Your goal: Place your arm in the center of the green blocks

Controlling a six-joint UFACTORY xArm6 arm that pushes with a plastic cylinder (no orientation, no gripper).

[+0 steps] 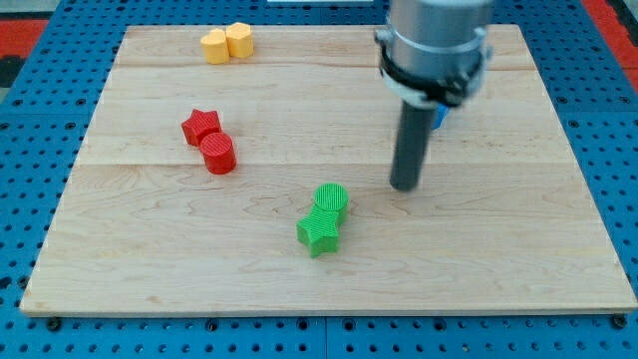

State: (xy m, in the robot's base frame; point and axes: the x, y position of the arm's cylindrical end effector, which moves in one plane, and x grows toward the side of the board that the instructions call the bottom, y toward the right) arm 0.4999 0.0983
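Observation:
Two green blocks touch each other below the board's middle: a green cylinder (331, 198) and, just below and left of it, a green star (319, 232). My tip (405, 185) rests on the board to the right of the green cylinder, a short gap away and slightly higher in the view. It touches no block. The dark rod rises from the tip to the grey arm at the view's top.
A red star (201, 126) and a red cylinder (218, 154) touch at the left. Two yellow blocks (226, 43) sit at the top edge. A blue block (440, 116) is mostly hidden behind the rod. The wooden board (120, 259) lies on a blue pegboard.

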